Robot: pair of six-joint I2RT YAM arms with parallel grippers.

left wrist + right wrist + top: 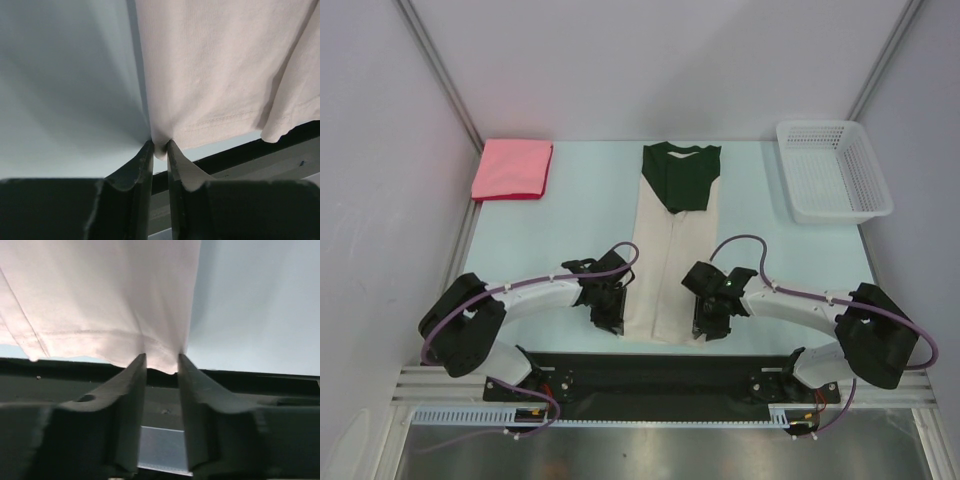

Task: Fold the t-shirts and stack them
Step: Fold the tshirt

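Observation:
The cream-and-dark-green shirt lies in a long narrow strip down the middle of the table, with the green collar end at the far side. No lettering shows. My left gripper is shut on the shirt's near left hem corner; in the left wrist view the cream cloth is pinched between the fingertips. My right gripper is closing on the near right hem corner; in the right wrist view the cloth bunches between the tips. The pink-red shirt lies folded square at the far left.
A white mesh basket stands at the far right corner. The black base plate runs along the near edge just below the shirt's hem. Grey walls close in the table on the left, back and right.

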